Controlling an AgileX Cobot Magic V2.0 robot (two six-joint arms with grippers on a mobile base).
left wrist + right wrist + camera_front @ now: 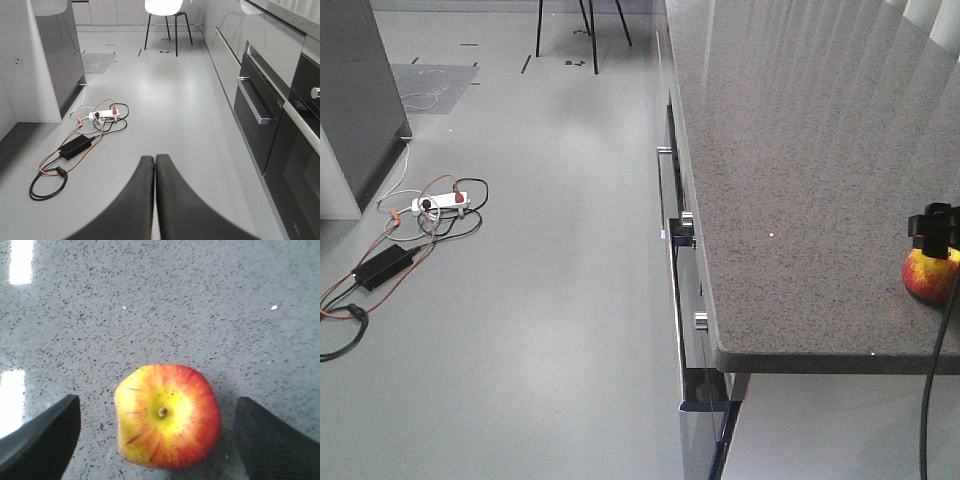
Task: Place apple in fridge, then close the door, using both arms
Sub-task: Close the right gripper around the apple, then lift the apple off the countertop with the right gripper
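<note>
With the right hand [155, 405] spread open either side of the apple [167, 415] on the counter [150, 300], it should be lowered, centred, then clenched gently.

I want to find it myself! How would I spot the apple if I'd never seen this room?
Find the long grey speckled stone countertop. Toward the end nearest the front camera, the apple sits inside the open right tool, untouched. It is the only round, colourful thing there: red, with yellow around its stem dimple.
</note>
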